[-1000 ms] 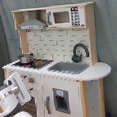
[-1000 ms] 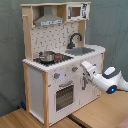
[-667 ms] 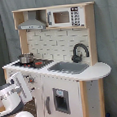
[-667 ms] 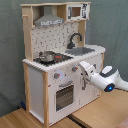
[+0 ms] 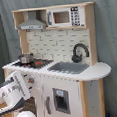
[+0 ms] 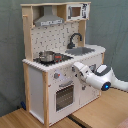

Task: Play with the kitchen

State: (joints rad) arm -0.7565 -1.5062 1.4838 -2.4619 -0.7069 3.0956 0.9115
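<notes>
- Your kitchen (image 5: 60, 64) stands tall against the grey curtain (image 5: 108, 35) in both exterior views, white panels framed in light wood; in the second exterior view (image 6: 55, 65) it sits on a wooden surface (image 6: 20, 119).
- Up top on the kitchen you have the grey hood (image 5: 32, 25), and beside it the small microwave (image 5: 65, 17) with its button panel.
- Below those runs the dotted backsplash (image 5: 53, 45), down to the counter.
- On the counter, the black hob holds a small metal pot (image 5: 26, 58); in the second exterior view the pot (image 6: 46, 55) sits at the stove end, towards the near corner.
- Next to the hob is the grey sink (image 5: 69, 67), with the black faucet (image 5: 79, 52) arching over its back edge.
- Under the counter, the oven door (image 6: 64, 96) with its dark window sits shut in the front face, with knobs (image 6: 56, 76) just above it.
- Your gripper (image 6: 76, 67) is right at the kitchen's front, at knob height just under the counter edge, in the second exterior view.
- The white arm (image 6: 102, 80) reaches in from the second exterior view's right.
- In the first exterior view the gripper (image 5: 29, 80) comes at the kitchen from the first exterior view's lower left, near the front panel below the hob.
- The jaws are wide open, and they do not have hold of a knob.
</notes>
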